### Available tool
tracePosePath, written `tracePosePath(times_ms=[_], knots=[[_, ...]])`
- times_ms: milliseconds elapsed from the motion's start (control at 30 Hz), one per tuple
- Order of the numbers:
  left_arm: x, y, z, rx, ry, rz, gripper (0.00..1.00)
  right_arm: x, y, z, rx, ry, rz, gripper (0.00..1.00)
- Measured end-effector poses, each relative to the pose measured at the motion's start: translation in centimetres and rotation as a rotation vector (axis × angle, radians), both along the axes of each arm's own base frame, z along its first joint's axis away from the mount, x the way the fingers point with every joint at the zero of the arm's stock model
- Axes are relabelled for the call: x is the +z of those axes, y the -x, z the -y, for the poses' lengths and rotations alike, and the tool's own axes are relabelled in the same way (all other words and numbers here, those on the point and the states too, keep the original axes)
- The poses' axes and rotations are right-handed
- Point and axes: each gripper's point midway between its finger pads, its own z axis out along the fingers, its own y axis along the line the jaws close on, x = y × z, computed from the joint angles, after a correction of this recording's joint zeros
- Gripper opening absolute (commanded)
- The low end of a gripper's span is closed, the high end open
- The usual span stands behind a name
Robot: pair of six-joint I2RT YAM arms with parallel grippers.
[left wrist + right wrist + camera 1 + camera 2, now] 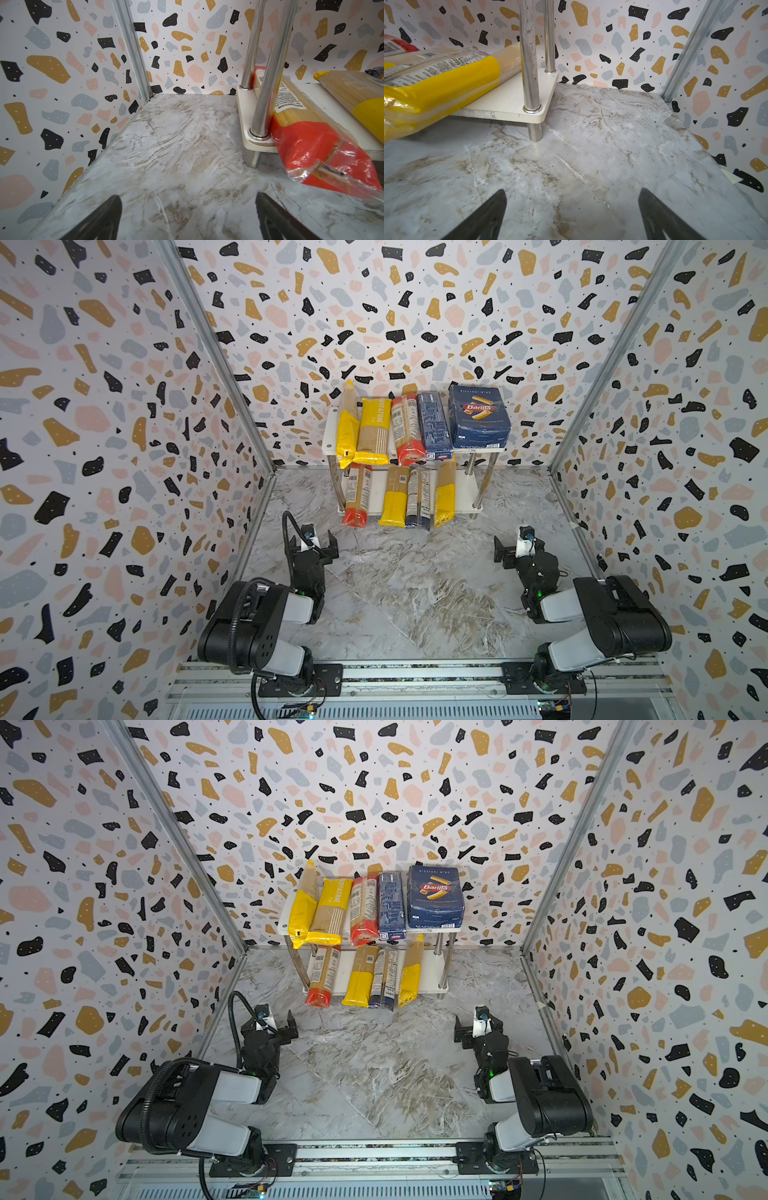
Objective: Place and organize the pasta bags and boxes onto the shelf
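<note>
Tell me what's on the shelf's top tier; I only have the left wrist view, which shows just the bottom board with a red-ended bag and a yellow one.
Observer: Five packs lie on the top board: yellow bag, PASTATIME bag, red-ended bag, narrow Barilla box, wide Barilla box.
Operator: How many on the bottom?
Observer: Four bags; past your two lie a dark-blue-ended bag and a second yellow bag.
Operator: Is the right arm holding anything?
Observer: No, the right gripper has open, empty fingers.
</note>
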Motion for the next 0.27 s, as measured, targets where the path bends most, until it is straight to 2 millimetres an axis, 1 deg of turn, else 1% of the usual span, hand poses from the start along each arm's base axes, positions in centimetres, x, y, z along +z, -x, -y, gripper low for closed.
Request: tracePosePath(times_ms=[267], knots=[[0.00,0.00,0.01,0.000,0.000,0.000,1.00,0.00,-0.21,0.11,0.008,-0.004,-0.005,0.99]])
